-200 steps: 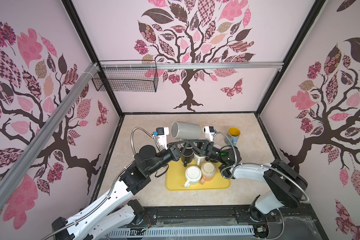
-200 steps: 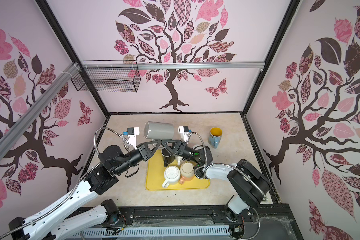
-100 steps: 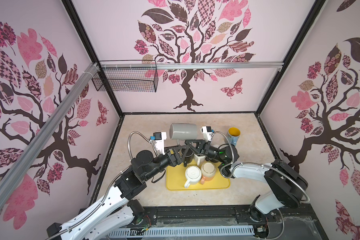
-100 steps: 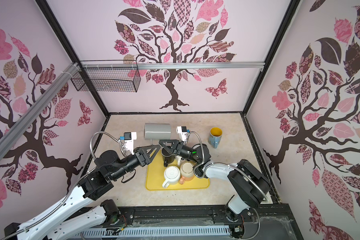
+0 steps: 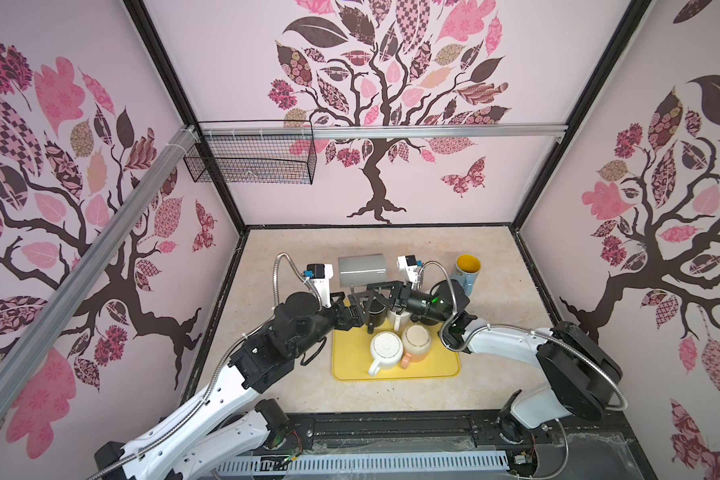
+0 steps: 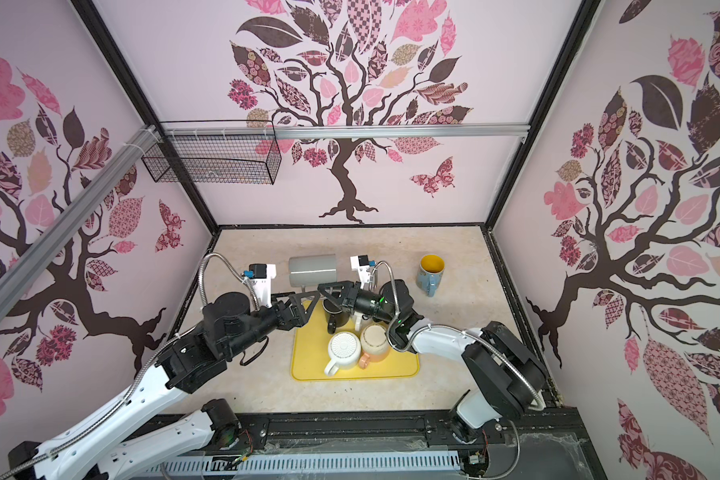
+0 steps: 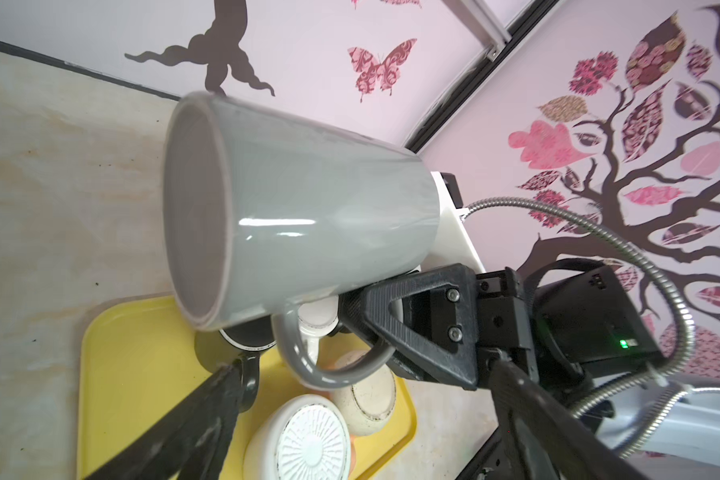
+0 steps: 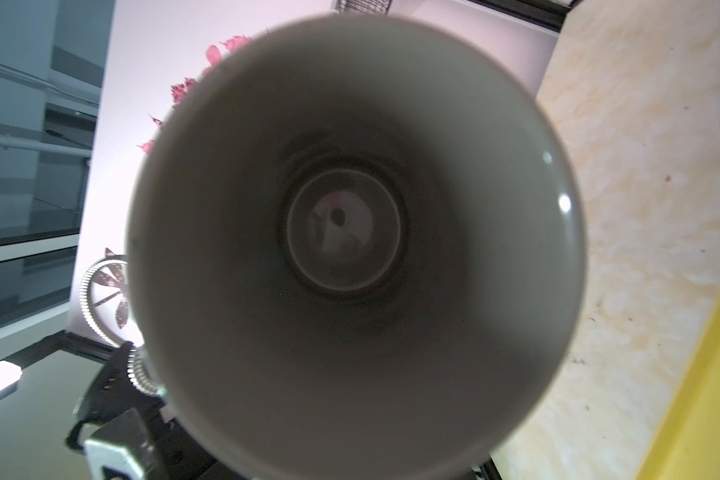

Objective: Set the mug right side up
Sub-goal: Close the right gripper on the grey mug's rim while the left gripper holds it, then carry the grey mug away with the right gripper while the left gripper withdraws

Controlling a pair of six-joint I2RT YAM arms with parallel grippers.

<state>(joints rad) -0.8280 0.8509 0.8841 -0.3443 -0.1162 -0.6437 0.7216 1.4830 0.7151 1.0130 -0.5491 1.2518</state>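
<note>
Above the far edge of the yellow tray (image 5: 350, 368) – grey mug (image 5: 361, 270) held in the air, lying on its side. Handle (image 7: 329, 374) hangs down toward the tray. Mouth faces the right arm's wrist camera, which looks straight into the bore (image 8: 350, 249); closed base faces the left arm.

Right gripper (image 7: 350, 305): clamped on the handle just under the mug wall, carrying the whole mug. In both top views it reaches in from the right, about level.

Left gripper (image 6: 308, 307): spread wide, nothing in it. Its fingers (image 7: 208, 415) sit below and short of the mug, clear of it – no contact seen.

On the tray: a black mug (image 5: 375, 318) directly under the grey one, opening up; a white mug (image 5: 385, 351) and a beige mug (image 5: 416, 338) side by side, touching, both bottom-up. Another white piece sits behind these, mostly hidden by the right gripper; cannot tell how it stands.

Off the tray, on the table (image 5: 495, 332) toward the far right: a blue mug (image 5: 467, 270) with a yellow inside, upright, well apart from the grippers.
</note>
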